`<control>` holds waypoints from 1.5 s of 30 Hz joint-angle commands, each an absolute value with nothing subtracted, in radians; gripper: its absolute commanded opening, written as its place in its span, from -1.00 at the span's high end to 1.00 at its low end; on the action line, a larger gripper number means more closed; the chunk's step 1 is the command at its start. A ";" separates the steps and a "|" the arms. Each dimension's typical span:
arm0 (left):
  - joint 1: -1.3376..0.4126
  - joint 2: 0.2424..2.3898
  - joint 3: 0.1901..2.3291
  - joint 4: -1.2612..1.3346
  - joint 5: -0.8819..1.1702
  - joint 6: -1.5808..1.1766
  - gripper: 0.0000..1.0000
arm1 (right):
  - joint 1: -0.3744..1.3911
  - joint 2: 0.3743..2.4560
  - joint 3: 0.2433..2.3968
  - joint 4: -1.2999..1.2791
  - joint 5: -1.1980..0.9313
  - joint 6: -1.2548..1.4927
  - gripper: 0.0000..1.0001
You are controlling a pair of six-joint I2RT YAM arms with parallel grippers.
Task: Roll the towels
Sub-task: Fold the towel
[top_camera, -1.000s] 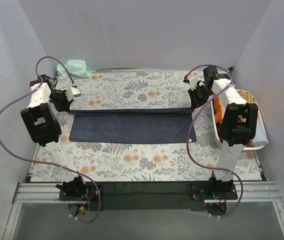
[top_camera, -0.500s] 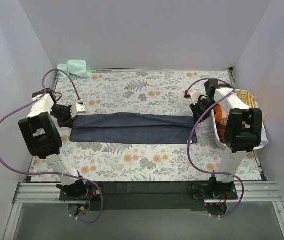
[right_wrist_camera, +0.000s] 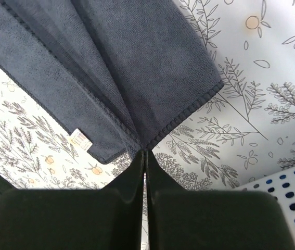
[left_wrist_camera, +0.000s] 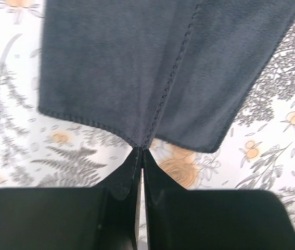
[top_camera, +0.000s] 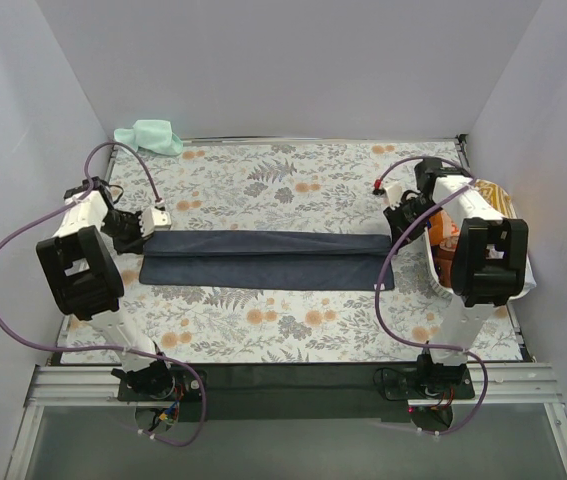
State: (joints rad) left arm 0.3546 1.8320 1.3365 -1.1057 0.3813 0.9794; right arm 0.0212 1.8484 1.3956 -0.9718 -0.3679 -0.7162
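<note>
1. Floral table covering [top_camera: 283,320]: lies flat across the work area and bears every item below.

2. Navy towel [top_camera: 263,258]: laid across the middle of the covering from left to right, doubled lengthwise into a long narrow band. A hem line runs along its length. The near strip of the lower layer shows uncovered, so the edges are not flush.

3. White basket [top_camera: 524,276]: at the right edge, partly hidden by the right arm and apart from the band.

4. Mint green towel [top_camera: 150,136]: bunched in the far left corner, not handled.

5. Left gripper [left_wrist_camera: 140,151]: fingers pressed together, pinching the hem at the band's left end.

6. Right gripper [right_wrist_camera: 144,152]: likewise closed, nipping the hem at the right end.

7. Sewn label [right_wrist_camera: 78,139]: on the lower layer, near the right gripper.

Assessment: the step in hand appears to be the lengthwise fold that prepares for rolling. Recommended:
- Keep the cloth taut between the two pinches.
- Lower both ends level and together.
- Set the held hem parallel to the edge beneath.
- Let go only once the cloth rests flat.

A skewed fold would likely roll into a cone.
</note>
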 commanded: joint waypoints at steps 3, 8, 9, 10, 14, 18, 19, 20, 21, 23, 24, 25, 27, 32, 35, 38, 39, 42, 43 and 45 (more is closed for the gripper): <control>0.365 1.743 1.405 -1.157 0.390 1.029 1.00 | 0.009 1.773 1.417 -1.029 -0.377 -0.764 0.97; 0.380 1.701 1.352 -1.198 0.351 1.101 1.00 | -0.018 1.737 1.339 -1.051 -0.376 -0.793 0.97; 0.380 1.686 1.318 -1.195 0.342 1.109 1.00 | -0.018 1.730 1.326 -1.048 -0.376 -0.798 0.97; 0.382 1.680 1.296 -1.181 0.327 1.117 1.00 | -0.018 1.724 1.312 -1.046 -0.379 -0.801 0.97; 0.380 1.677 1.207 -1.109 0.296 1.106 1.00 | -0.017 1.738 1.234 -1.028 -0.408 -0.787 0.97; 0.380 1.706 1.161 -1.029 0.281 1.060 1.00 | -0.011 1.752 1.183 -0.986 -0.399 -0.776 0.97; 0.380 1.716 1.160 -1.016 0.282 1.046 1.00 | -0.009 1.753 1.177 -0.983 -0.399 -0.776 0.97; 0.377 1.721 1.160 -1.011 0.284 1.040 1.00 | -0.008 1.755 1.170 -0.979 -0.393 -0.776 0.97; 0.377 1.727 1.160 -1.003 0.284 1.031 1.00 | -0.006 1.759 1.166 -0.974 -0.390 -0.776 0.97; 0.374 1.743 1.169 -1.000 0.285 1.017 1.00 | -0.005 1.766 1.167 -0.968 -0.380 -0.773 0.97; 0.373 1.747 1.170 -1.000 0.287 1.011 1.00 | -0.005 1.772 1.170 -0.963 -0.377 -0.773 0.97; 0.371 1.749 1.169 -0.993 0.285 1.003 1.00 | -0.003 1.776 1.180 -0.962 -0.374 -0.769 0.97; 0.368 1.758 1.177 -0.988 0.291 0.989 1.00 | -0.003 1.795 1.193 -0.947 -0.357 -0.759 0.97; 0.365 1.799 1.230 -1.005 0.305 0.936 1.00 | -0.005 1.848 1.319 -0.936 -0.334 -0.716 0.97; 0.367 1.804 1.250 -1.011 0.310 0.931 1.00 | -0.003 1.868 1.377 -0.946 -0.342 -0.709 0.97; 0.367 1.799 1.275 -1.029 0.322 0.933 1.00 | -0.003 1.862 1.400 -0.976 -0.354 -0.721 0.97; 0.367 1.799 1.284 -1.046 0.328 0.934 1.00 | -0.003 1.853 1.404 -0.994 -0.357 -0.730 0.97; 0.367 1.799 1.330 -1.083 0.347 0.937 1.00 | -0.005 1.824 1.411 -1.020 -0.364 -0.741 0.97; 0.365 1.793 1.350 -1.089 0.350 0.937 1.00 | -0.005 1.815 1.413 -1.028 -0.367 -0.744 0.97; 0.367 1.783 1.362 -1.120 0.357 0.949 1.00 | -0.005 1.781 1.414 -1.052 -0.385 -0.755 0.97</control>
